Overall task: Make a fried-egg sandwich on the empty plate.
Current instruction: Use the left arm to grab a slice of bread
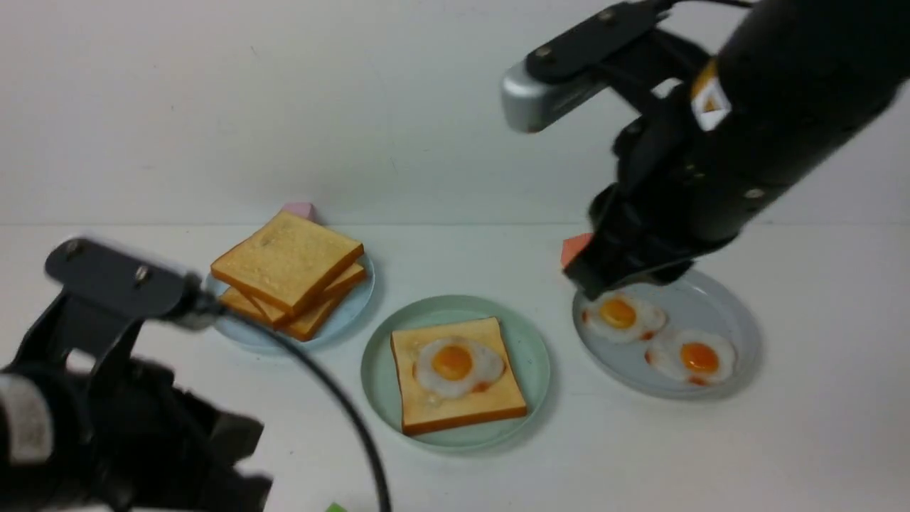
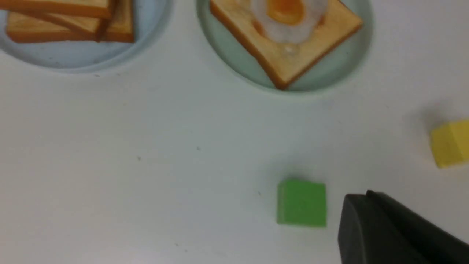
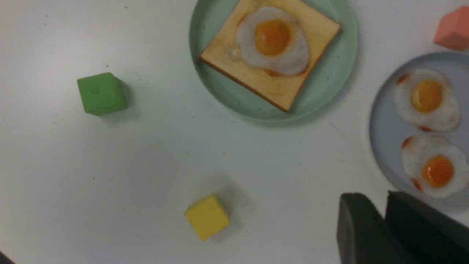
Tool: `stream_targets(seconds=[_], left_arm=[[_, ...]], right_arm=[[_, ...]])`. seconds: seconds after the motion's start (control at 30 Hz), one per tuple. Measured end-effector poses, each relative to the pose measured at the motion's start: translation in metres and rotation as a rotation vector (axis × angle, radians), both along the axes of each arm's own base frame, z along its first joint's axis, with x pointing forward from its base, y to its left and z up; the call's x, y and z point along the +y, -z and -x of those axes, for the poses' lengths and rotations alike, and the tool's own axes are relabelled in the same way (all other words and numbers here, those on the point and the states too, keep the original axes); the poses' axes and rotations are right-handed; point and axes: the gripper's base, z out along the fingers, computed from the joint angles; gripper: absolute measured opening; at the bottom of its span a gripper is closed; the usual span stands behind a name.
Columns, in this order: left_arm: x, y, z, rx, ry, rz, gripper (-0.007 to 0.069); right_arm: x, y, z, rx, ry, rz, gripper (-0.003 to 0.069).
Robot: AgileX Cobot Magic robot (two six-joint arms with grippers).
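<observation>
The square golden toast slice [image 1: 462, 411] with a white fried egg [image 1: 455, 364] on it lies on the round mint-green plate [image 1: 533, 355]. The pile of plain toast slices [image 1: 288, 274] stands to its left, nearer the left gripper [image 2: 366, 198], closed and empty; the right gripper [image 3: 383, 205] is still partly open, closing.

Matte black arms [image 1: 796, 128], silver wrist camera [image 1: 537, 103], screwed brackets [image 1: 590, 35], black cable [image 1: 341, 402], orange-white sticker [image 1: 709, 96]

Egg [image 1: 452, 364] on toast [image 1: 455, 411] in the middle plate [image 1: 532, 354]; toast pile [image 1: 288, 274] left, egg plate [image 1: 711, 302] right.
</observation>
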Motion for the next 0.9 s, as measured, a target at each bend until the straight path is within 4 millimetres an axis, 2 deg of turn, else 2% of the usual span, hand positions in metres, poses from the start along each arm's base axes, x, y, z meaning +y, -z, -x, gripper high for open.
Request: stream_targets(seconds=[0.03,0.07,0.13,0.17,0.2,0.27,0.33,0.47,0.53,0.57,0.6,0.63,0.73,0.77,0.83,0.9], left_arm=[[0.0,0.002,-0.002,0.011,-0.01,-0.001,-0.0013],[0.002,-0.001,-0.022,0.018,-0.027,-0.02,-0.0013],[0.006,-0.006,-0.052,0.034,-0.024,-0.051,-0.0013],[0.008,-0.007,-0.065,0.051,-0.01,-0.066,-0.0013],[0.007,-0.007,-0.068,0.052,0.0,-0.075,-0.0013],[0.009,-0.006,-0.103,0.096,0.015,-0.074,-0.0013],[0.009,-0.001,-0.13,0.115,0.012,-0.072,-0.0013],[0.005,0.014,-0.169,0.139,0.014,-0.099,-0.0011],[-0.001,0.025,-0.187,0.146,0.016,-0.104,0.0014],[-0.001,0.023,-0.188,0.139,0.016,-0.103,0.0014],[-0.004,0.028,-0.201,0.121,0.017,-0.115,0.0054],[-0.006,0.029,-0.203,0.111,0.021,-0.125,0.0066],[-0.01,0.041,-0.227,0.029,0.038,-0.209,0.0204],[-0.01,0.042,-0.23,0.012,0.04,-0.223,0.0229],[-0.01,0.058,-0.242,-0.007,0.05,-0.269,0.0317],[-0.011,0.07,-0.247,-0.009,0.054,-0.285,0.0362]], right_arm=[[-0.002,-0.001,0.002,0.001,0.009,-0.004,0.0073],[-0.012,-0.008,0.014,-0.009,0.032,-0.032,0.0027],[-0.029,-0.013,0.034,-0.014,0.062,-0.062,-0.0008],[-0.037,-0.013,0.043,-0.016,0.067,-0.07,-0.001],[-0.037,-0.011,0.043,-0.012,0.067,-0.066,-0.001],[-0.057,-0.009,0.067,-0.036,0.078,-0.102,-0.001],[-0.068,-0.008,0.08,-0.065,0.084,-0.137,-0.0009],[-0.087,-0.006,0.103,-0.107,0.093,-0.188,-0.0006],[-0.096,-0.005,0.113,-0.126,0.094,-0.207,-0.0006],[-0.097,-0.004,0.114,-0.125,0.094,-0.206,-0.0006],[-0.101,-0.004,0.119,-0.135,0.094,-0.216,-0.0005],[-0.103,-0.004,0.121,-0.138,0.094,-0.221,-0.0004],[-0.109,-0.006,0.128,-0.157,0.093,-0.238,-0.0002],[-0.109,-0.006,0.129,-0.158,0.093,-0.239,-0.0001],[-0.111,-0.007,0.131,-0.165,0.092,-0.245,0.0],[-0.112,-0.007,0.131,-0.167,0.092,-0.248,0.0]])
